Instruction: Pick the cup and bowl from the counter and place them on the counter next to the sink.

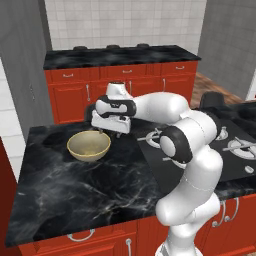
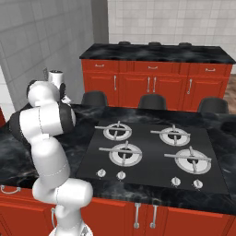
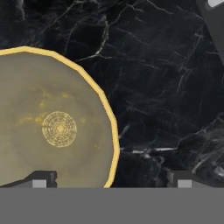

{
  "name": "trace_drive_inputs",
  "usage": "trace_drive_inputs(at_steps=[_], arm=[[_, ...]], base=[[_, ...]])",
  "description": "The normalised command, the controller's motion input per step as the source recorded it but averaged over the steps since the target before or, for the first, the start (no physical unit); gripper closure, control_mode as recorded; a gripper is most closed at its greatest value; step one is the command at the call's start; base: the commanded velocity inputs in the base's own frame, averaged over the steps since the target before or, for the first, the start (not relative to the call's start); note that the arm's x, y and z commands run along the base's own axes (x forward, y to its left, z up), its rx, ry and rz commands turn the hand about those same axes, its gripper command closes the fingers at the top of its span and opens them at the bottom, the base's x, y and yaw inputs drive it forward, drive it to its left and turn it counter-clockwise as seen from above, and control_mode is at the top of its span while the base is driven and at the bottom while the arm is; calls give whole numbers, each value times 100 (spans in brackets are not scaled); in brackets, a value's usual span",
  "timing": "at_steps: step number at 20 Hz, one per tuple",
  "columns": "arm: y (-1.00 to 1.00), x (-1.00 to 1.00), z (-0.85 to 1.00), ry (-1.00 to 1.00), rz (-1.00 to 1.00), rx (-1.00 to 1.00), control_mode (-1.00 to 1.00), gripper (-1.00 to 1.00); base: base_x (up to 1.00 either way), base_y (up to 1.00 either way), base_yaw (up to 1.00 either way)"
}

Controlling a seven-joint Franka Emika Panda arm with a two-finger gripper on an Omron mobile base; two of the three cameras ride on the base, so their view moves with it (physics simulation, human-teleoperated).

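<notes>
The beige-tan bowl [image 1: 89,145] sits upright on the black marble counter [image 1: 75,190], left of the stove. My gripper [image 1: 111,134] hangs just above the bowl's right rim, fingers pointing down. In the hand view the bowl [image 3: 52,127] takes up the left side, and its yellow rim runs down between my two fingertips. My gripper [image 3: 111,180] is open: one fingertip is over the bowl's inside, the other over bare counter [image 3: 166,87]. Nothing is held. The cup and the sink are out of view.
A matte black stove plate [image 2: 152,147] with four burners lies right of the bowl, its corner close to my hand. Dark stools [image 2: 152,101] stand behind the island. A second counter on red cabinets [image 1: 120,57] runs along the back wall.
</notes>
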Motion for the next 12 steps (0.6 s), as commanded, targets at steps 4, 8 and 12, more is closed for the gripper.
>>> trace_drive_inputs(at_steps=[4, 8, 12], arm=[[-11, -5, -7, -4, 10, 0, -100, -100], [2, -1, -31, 3, 0, 0, -100, -100], [25, 0, -44, 5, 0, 0, -100, -100]], base=[[0, 0, 0], [0, 0, 0], [0, 0, 0]])
